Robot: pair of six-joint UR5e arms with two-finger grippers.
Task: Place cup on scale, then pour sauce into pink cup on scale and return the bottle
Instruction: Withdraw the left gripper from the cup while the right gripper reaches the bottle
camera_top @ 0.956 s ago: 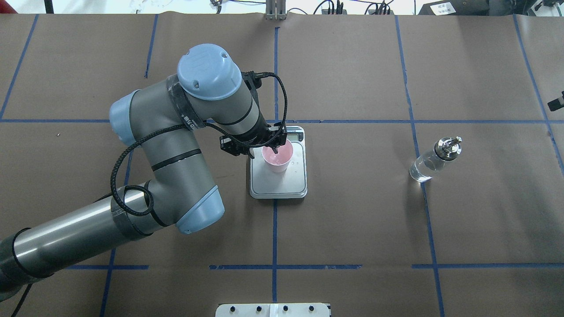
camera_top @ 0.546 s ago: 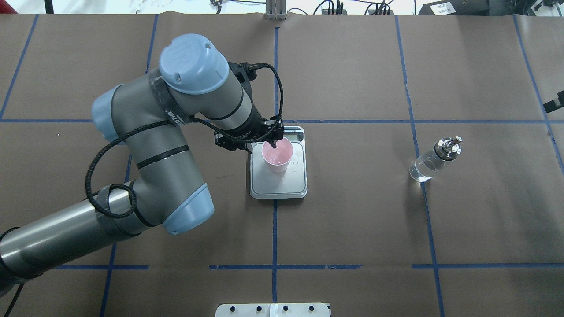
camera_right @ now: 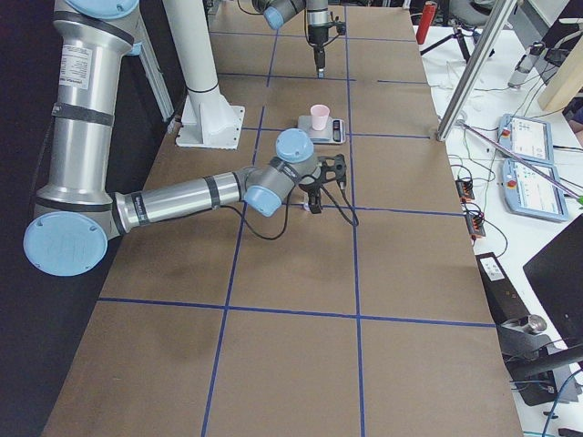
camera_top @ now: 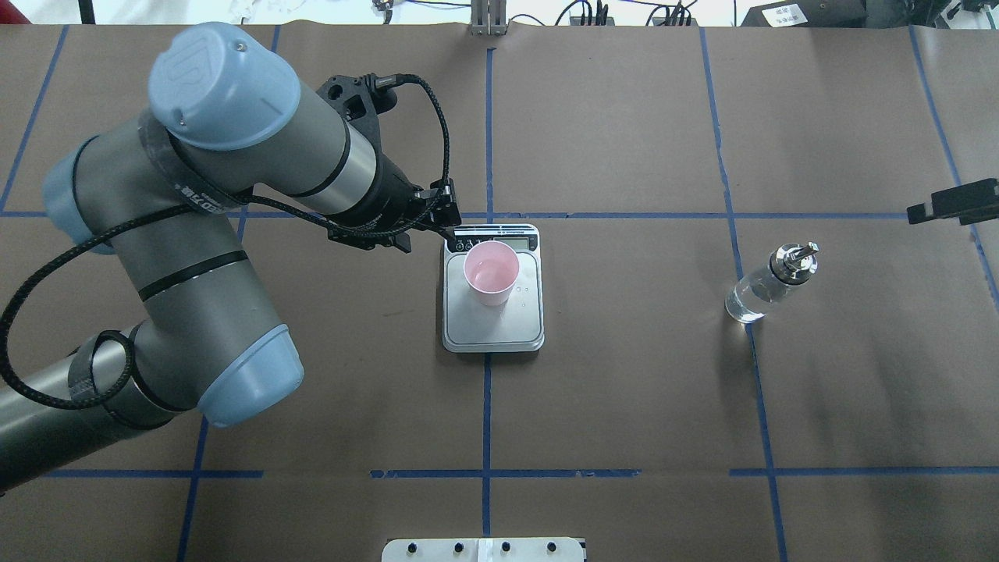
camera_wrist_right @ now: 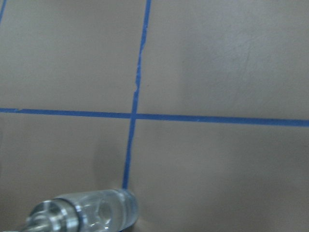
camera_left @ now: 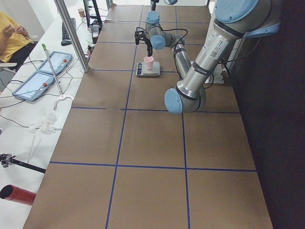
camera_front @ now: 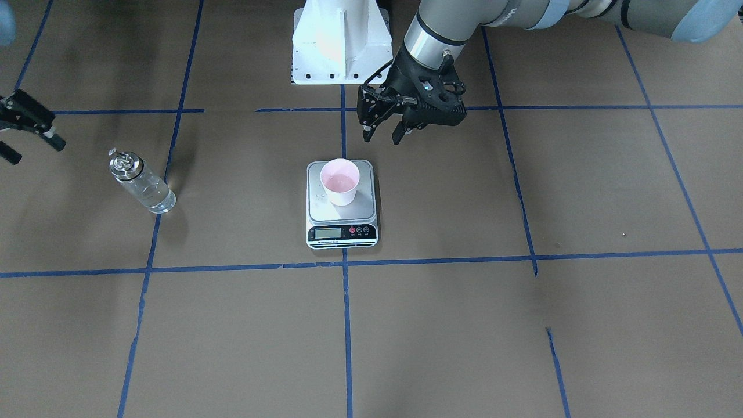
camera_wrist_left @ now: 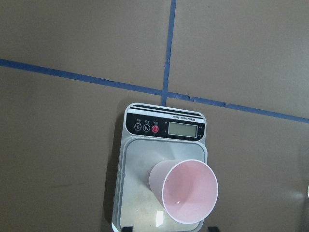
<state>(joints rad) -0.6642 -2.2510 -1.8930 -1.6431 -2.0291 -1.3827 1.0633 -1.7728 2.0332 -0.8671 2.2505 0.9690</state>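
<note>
Already the cup (camera_front: pixel 341 181) stands on the scale (camera_front: pixel 342 233), left tool (camera_front: pixel 381 138) released; the spread-open right tool (camera_front: pixel 36 148) should next grasp the bottle (camera_front: pixel 142 186).

"M" on a scale (camera_wrist_left: pixel 135 184) button.

Clear glass bottle (camera_top: pixel 755 295), shiny metal cap (camera_top: pixel 794 261)

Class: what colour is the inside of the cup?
Pink; the cup shows best in the left wrist view.
</note>
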